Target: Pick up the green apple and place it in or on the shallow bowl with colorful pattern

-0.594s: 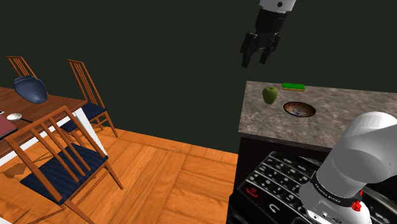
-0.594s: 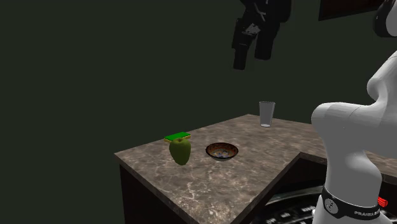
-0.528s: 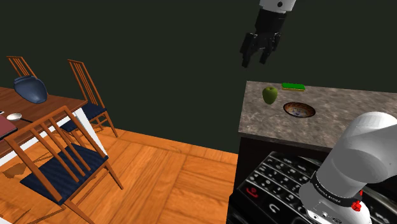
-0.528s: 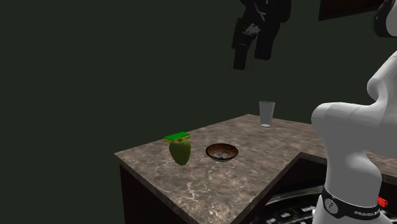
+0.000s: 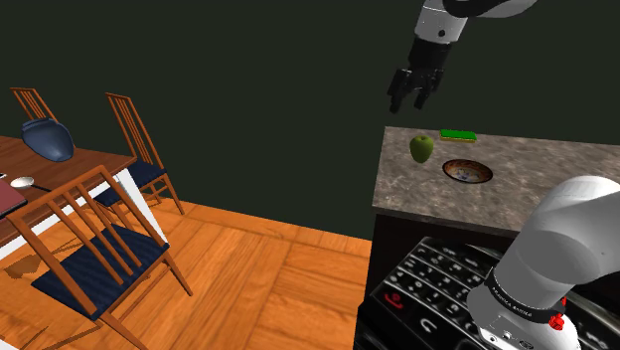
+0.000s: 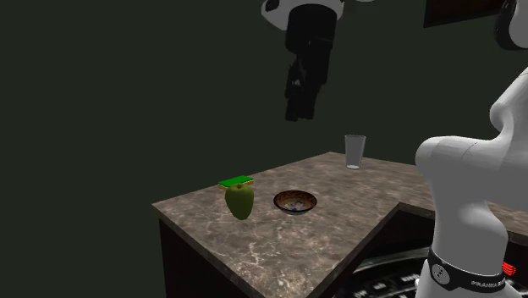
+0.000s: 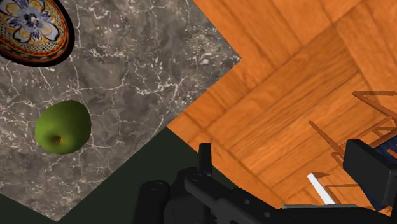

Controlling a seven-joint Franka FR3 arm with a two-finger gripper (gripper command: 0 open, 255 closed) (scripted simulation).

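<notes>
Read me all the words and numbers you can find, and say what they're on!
Black band low on the arm: small white lettering, too small to read.
Black panel below the counter: white marks, too blurred to read.
Green apple, patterned bowl and glass: no writing on them.
</notes>
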